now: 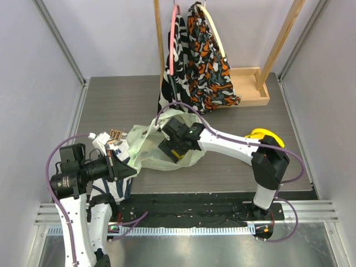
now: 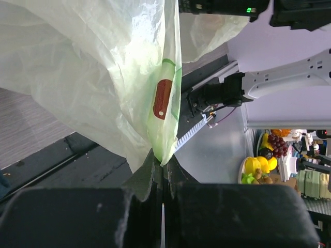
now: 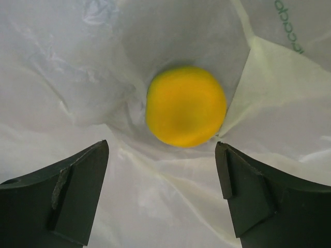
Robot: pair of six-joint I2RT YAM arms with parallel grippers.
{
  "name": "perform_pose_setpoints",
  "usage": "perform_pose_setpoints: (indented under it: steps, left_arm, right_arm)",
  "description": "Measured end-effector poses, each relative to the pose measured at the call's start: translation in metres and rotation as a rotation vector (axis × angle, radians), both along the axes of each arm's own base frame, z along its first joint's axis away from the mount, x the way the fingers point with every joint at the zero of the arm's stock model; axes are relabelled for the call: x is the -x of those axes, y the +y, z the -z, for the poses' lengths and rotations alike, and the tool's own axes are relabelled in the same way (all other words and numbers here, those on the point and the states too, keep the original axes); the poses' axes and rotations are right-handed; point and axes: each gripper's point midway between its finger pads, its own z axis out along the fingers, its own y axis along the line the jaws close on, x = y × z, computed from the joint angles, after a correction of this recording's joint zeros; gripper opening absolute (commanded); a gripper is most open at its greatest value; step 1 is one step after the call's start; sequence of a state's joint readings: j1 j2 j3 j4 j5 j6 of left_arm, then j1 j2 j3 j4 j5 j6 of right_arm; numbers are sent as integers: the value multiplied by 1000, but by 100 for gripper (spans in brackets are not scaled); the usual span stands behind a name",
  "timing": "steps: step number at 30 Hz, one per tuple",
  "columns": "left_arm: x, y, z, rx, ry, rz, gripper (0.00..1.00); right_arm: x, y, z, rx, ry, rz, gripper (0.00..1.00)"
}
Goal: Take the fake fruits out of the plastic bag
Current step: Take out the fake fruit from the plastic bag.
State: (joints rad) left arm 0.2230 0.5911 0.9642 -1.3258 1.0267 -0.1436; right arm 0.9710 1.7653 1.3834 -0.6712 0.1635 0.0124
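The pale yellow-green plastic bag point(image 1: 146, 146) lies crumpled on the table's near middle. My left gripper point(image 1: 129, 170) is shut on the bag's edge and holds it up; in the left wrist view the bag point(image 2: 93, 77), with an avocado print, hangs from the shut gripper point(image 2: 163, 161). My right gripper point(image 1: 170, 151) reaches into the bag's mouth. In the right wrist view this gripper point(image 3: 163, 173) is open, and a round yellow fruit point(image 3: 186, 106) lies just beyond the fingertips on the bag's film point(image 3: 77, 67), not touched. A yellow banana point(image 1: 267, 135) lies on the table behind the right arm's elbow.
A wooden rack point(image 1: 250, 89) at the back holds black-white and orange patterned cloths point(image 1: 207, 64). A white garment with navy stripes point(image 1: 114, 186) lies under the left arm. Small brown packets point(image 1: 115, 135) lie left of the bag.
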Motion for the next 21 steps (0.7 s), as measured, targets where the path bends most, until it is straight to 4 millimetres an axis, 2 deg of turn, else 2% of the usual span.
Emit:
perform_pose_setpoints:
  steps: [6,7,8,10,11,14,17,21]
  left_arm:
    - [2,-2,1,13,7,10,0]
    - [2,-2,1,13,8,10,0]
    - [2,-2,2,13,6,10,0]
    - [3,-2,2,13,3,10,0]
    - [3,-2,2,12,1,10,0]
    - [4,-2,3,14,2,9,0]
    - [4,-3,4,18,10,8,0]
    - [4,-3,5,23,14,10,0]
  right_arm:
    - [-15,-7,40,74,44,52,91]
    - [-20,-9,47,84,54,63,88]
    - [-24,-11,54,97,60,74,75]
    - [-33,-15,65,113,74,86,59]
    - [-36,-17,68,118,81,86,47]
    - [-48,-16,61,93,74,80,32]
    - [-56,-8,49,57,63,56,23]
    - [-56,-1,33,16,54,24,17]
